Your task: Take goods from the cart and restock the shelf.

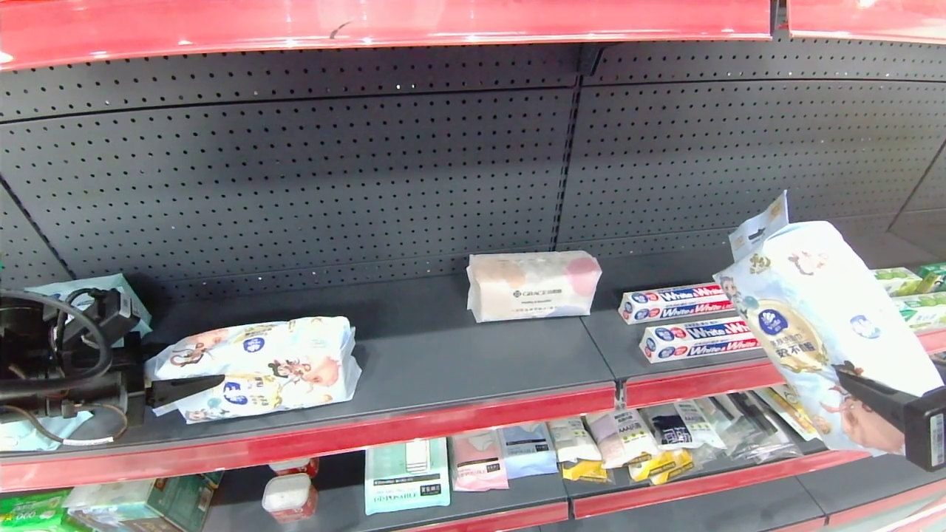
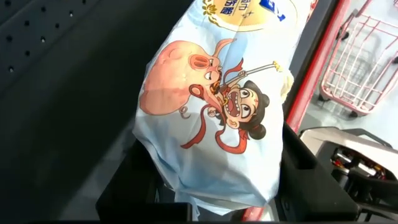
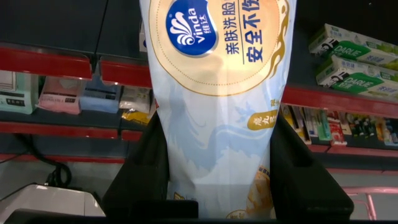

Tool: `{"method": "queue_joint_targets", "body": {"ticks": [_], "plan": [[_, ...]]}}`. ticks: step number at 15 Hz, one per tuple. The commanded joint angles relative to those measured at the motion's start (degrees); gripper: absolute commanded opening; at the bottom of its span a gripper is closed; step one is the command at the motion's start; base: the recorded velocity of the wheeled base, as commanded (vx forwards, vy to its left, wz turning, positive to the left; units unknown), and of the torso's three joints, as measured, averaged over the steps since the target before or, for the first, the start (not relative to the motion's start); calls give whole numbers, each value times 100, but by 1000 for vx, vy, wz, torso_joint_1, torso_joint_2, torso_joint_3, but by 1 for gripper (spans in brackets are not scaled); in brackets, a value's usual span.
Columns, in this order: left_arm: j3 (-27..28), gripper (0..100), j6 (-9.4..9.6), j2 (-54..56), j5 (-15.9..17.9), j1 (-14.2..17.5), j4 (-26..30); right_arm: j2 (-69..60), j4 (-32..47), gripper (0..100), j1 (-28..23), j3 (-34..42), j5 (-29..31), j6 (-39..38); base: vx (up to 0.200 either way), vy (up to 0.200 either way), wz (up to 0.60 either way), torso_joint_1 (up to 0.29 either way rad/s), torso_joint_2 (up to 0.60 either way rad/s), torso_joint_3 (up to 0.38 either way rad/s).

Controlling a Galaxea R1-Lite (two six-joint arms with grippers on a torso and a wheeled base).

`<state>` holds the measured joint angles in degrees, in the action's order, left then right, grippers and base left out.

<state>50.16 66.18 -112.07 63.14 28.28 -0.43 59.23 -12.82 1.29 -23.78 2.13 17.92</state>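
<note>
Right hand [image 3: 219,168] grips tilted pack [image 1: 813,318] before red shelf edge [image 1: 695,380].

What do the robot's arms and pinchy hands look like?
Both are black. The left gripper has flat, wedge-shaped fingers that narrow to a tip. Looping black cables and a thin pale wire run around its wrist. The right gripper is chunky and boxy, with a small white sticker on its side.

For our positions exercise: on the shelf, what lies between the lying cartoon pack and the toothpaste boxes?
Between cartoon pack and toothpaste boxes: a pale tissue pack, farther back; otherwise bare shelf. Head view.
</note>
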Motion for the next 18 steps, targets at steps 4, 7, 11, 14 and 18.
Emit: {"method": "queue_joint_targets", "body": {"ticks": [4,7,11,14,18], "plan": [[-235,0,158,10,103,160,8,-8,-1,0,-6,-3,6,36,0,0,0,0,0,0],[-288,0,237,1,182,222,16,-52,-1,0,3,-21,6,36,0,0,0,0,0,0],[-297,0,246,1,243,274,34,-70,-1,0,3,-21,24,36,0,0,0,0,0,0],[-429,0,264,10,278,345,25,-70,-1,0,3,-30,94,45,0,0,0,0,0,0],[-446,0,316,1,393,309,43,-79,-1,0,3,-39,103,194,0,0,0,0,0,0]]}}
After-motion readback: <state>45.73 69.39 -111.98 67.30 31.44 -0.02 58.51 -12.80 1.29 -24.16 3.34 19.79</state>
